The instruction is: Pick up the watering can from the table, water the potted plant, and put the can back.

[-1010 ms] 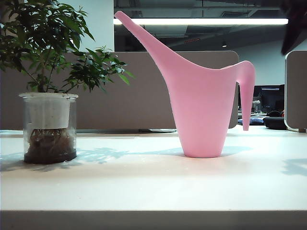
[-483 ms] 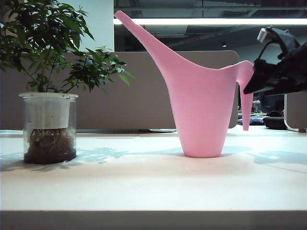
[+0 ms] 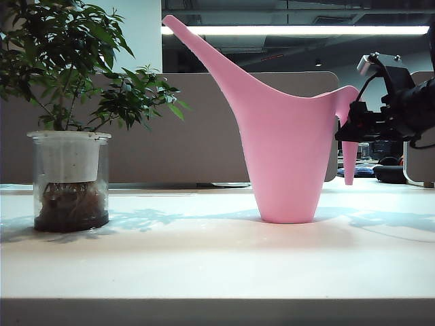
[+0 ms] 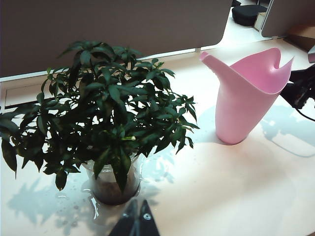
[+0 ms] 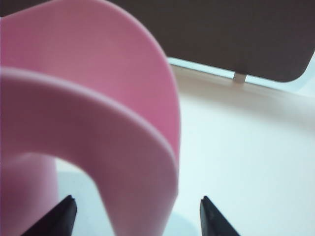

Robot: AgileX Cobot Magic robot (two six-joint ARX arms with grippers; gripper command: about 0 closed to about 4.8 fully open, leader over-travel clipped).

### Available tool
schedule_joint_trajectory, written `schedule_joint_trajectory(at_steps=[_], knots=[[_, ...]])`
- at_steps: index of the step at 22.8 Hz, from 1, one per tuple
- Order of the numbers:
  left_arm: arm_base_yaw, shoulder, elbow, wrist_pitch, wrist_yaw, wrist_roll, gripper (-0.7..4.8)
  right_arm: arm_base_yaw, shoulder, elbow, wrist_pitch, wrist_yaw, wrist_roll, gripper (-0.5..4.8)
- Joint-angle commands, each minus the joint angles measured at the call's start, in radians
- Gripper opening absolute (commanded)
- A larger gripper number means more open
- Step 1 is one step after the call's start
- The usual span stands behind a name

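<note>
Probably office: partition panels (image 3: 204, 129), monitors (image 3: 382, 139)

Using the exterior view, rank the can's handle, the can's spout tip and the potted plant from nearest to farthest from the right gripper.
Right gripper, open, at the right.
1. Watering can handle: at the gripper.
2. Spout tip: upper middle-left.
3. Potted plant: far left.

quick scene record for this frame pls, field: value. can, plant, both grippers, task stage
watering can: upright on the table, spout toward the plant
potted plant: left of the can, apart from it
right gripper: open, jaws either side of the can's handle, not closed on it
left gripper: fingers together, hovering by the plant, holding nothing
task stage: can not yet picked up
</note>
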State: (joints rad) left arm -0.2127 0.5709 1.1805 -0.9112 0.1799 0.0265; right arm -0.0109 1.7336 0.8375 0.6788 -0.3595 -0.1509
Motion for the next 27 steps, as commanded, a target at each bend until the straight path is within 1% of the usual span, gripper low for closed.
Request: schedule_joint_trajectory(at_steps=[1, 5, 7, 8, 9, 10, 11, 13, 18, 22, 24, 26, 27], knots=[[0.0, 0.001, 0.001, 0.006, -0.003, 0.004, -0.05, 0.0, 0.052, 0.032, 0.062, -0.01, -0.002, 3.47], [0.0, 0.002, 0.001, -0.029, -0.003, 0.004, -0.05, 0.0, 0.079, 0.054, 0.151, -0.009, 0.031, 3.44], [0.0, 0.004, 0.001, -0.043, -0.003, 0.005, -0.05, 0.0, 0.079, 0.056, 0.153, -0.009, 0.032, 3.13], [0.0, 0.004, 0.001, -0.044, -0.003, 0.009, -0.05, 0.0, 0.079, 0.061, 0.143, -0.01, 0.032, 2.83], [0.0, 0.004, 0.001, -0.039, -0.003, 0.024, -0.05, 0.0, 0.079, 0.064, 0.135, -0.01, 0.031, 2.32], [0.0, 0.004, 0.001, -0.035, -0.003, 0.027, -0.05, 0.0, 0.079, 0.064, 0.136, -0.01, 0.031, 2.08], [0.0, 0.004, 0.001, -0.032, -0.003, 0.027, -0.05, 0.0, 0.079, 0.064, 0.136, -0.01, 0.031, 1.71], [0.0, 0.004, 0.001, -0.026, -0.002, 0.027, -0.05, 0.0, 0.079, 0.064, 0.138, -0.01, 0.031, 1.37], [0.0, 0.004, 0.001, -0.023, 0.0, 0.027, -0.05, 0.0, 0.068, 0.064, 0.184, 0.0, 0.031, 1.34], [0.0, 0.004, 0.001, -0.023, 0.001, 0.026, -0.05, 0.008, -0.002, 0.064, 0.232, 0.128, 0.019, 1.34], [0.0, 0.004, 0.001, -0.023, 0.001, 0.026, -0.05, 0.008, -0.043, 0.065, 0.237, 0.164, 0.007, 1.34], [0.0, 0.004, 0.001, -0.022, 0.005, 0.026, -0.05, 0.009, -0.083, 0.066, 0.238, 0.166, -0.047, 1.35], [0.0, 0.004, 0.001, -0.022, 0.008, 0.026, -0.05, 0.017, -0.103, 0.079, 0.222, 0.151, -0.079, 1.35]])
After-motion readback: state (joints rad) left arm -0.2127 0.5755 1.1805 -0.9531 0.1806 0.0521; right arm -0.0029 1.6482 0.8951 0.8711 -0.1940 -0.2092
